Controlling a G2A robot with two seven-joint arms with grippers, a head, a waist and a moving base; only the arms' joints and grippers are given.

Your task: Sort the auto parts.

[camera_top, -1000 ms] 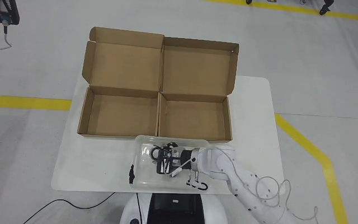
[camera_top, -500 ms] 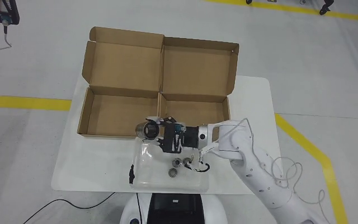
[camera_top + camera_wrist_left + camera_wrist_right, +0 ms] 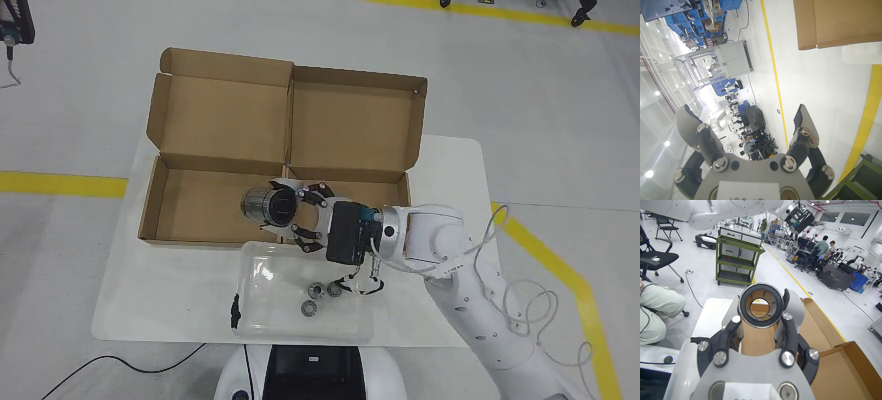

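Box [image 3: 195, 205] beneath pincer [image 3: 287, 209] with probable bearing [image 3: 264, 206]

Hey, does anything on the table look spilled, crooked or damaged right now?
Nothing stands out. The right pincer grips the metal sleeve squarely above the left cardboard box; it and the right cardboard box sit open, side by side, and the small parts lie inside the clear tray.

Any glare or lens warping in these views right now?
Left wrist view: room lights wash out the hall behind the left gripper. Right wrist view: wide-angle warp, the green cart tilts behind the metal ring in the right gripper. Top view: even light on the table, a spot of glare on the clear tray.
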